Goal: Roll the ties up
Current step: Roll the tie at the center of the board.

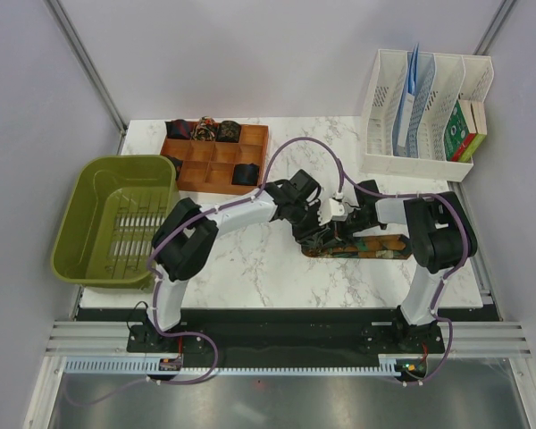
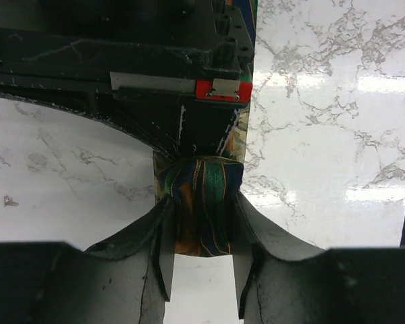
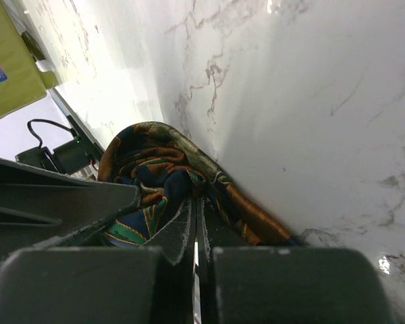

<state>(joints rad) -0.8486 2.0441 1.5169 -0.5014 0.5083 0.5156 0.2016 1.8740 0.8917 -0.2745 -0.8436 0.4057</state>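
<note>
Where the two arms meet over the middle of the bench (image 1: pixel 250 268), the left gripper (image 2: pixel 202 219) has closed in narrow and presses both sides of the rolled end of the tie (image 2: pixel 201 192). The right gripper (image 3: pixel 194 212) comes at the same roll from the opposite side. Its jaws are closed to a slit and their tips sit in the folds, though I cannot tell whether any cloth is nipped between them. From the roll, the unrolled strip lies flat toward the right, parallel to the near edge and set back from it, ending short of the right edge. Bare marble lies open to the left of the grippers as far as the basket (image 1: pixel 94 183), and behind them up to the tray (image 1: pixel 216 154) and the rack (image 1: pixel 380 107). Rolled ties (image 1: pixel 203 130) sit in the tray's back row, with another in a front compartment. The left arm folds at a raised elbow over the front left and its forearm reaches right. The right arm mirrors it, with its elbow over the strip's far end.
</note>
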